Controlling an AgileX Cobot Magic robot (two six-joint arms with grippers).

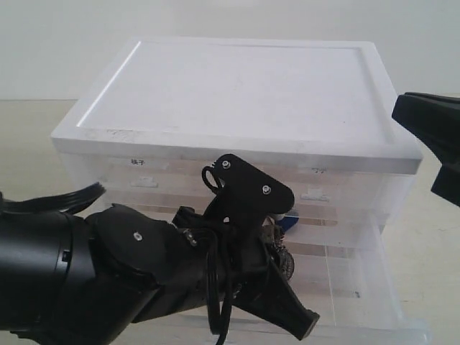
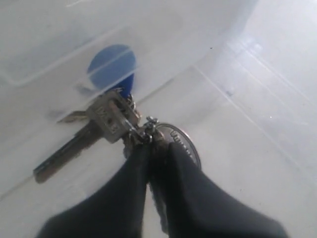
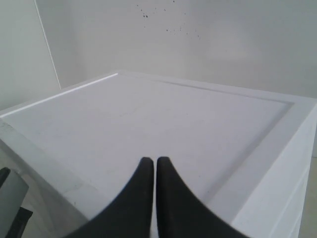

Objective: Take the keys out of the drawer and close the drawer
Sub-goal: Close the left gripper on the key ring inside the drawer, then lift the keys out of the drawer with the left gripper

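The keys [image 2: 106, 121] are a silver bunch with a round blue fob [image 2: 111, 64] and an oval silver tag [image 2: 182, 141]. My left gripper [image 2: 153, 147] is shut on their ring, inside the open drawer [image 2: 247, 109]. In the exterior view the drawer [image 1: 359, 287] stands pulled out at the bottom of the unit. There my left gripper [image 1: 277, 262] reaches into it from the left, with the keys [image 1: 282, 251] and blue fob [image 1: 289, 221] at its fingers. My right gripper [image 3: 149, 161] is shut and empty above the unit's top; in the exterior view my right gripper [image 1: 410, 111] hovers at the right edge.
The white drawer unit has a flat recessed top [image 1: 237, 86] with a raised rim. Two half-width drawers [image 1: 140, 183] [image 1: 316, 192] sit above the open one. The open drawer's translucent side wall [image 1: 388, 273] and front rim [image 1: 402, 332] surround the left gripper. Beige tabletop [image 1: 29, 136] lies around the unit.
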